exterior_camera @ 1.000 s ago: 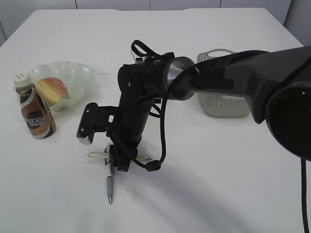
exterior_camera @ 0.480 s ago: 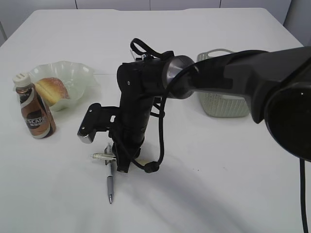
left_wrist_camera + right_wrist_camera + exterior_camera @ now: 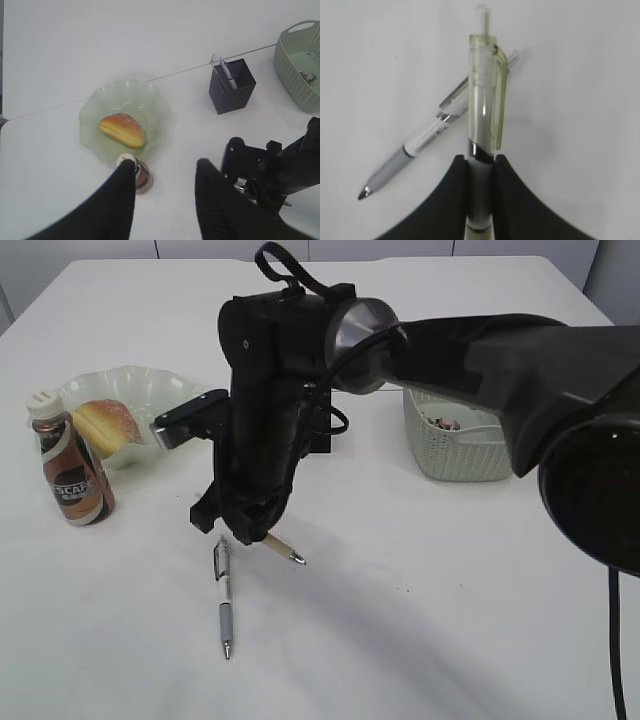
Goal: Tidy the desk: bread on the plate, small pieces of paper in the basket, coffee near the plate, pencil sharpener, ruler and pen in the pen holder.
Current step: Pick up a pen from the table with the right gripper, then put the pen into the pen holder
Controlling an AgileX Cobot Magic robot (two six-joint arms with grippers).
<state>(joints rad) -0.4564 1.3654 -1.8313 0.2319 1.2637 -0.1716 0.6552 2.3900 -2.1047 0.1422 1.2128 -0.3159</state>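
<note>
My right gripper [image 3: 245, 535] [image 3: 480, 162] is shut on a clear pen [image 3: 482, 100] [image 3: 283, 550] and holds it above the table. A second, white-and-grey pen [image 3: 223, 595] [image 3: 420, 145] lies on the table just below. Bread [image 3: 105, 425] [image 3: 122, 130] sits on the pale green plate [image 3: 165, 390] [image 3: 95, 107], and the coffee [image 3: 70, 470] [image 3: 143, 181] stands beside it. The black pen holder [image 3: 232, 87] has a pen standing in it. My left gripper [image 3: 165, 167] hangs open and empty, high above the coffee. The pencil sharpener is out of view.
A pale green basket [image 3: 455, 455] [image 3: 295, 60] with small pieces of paper [image 3: 445, 423] inside stands at the right. In the exterior view the right arm hides most of the pen holder. White table stretches in front and to the right.
The right gripper has shut on the clear pen and lifted it off the table, rising and tilting. The white-and-grey pen stayed where it lay.
</note>
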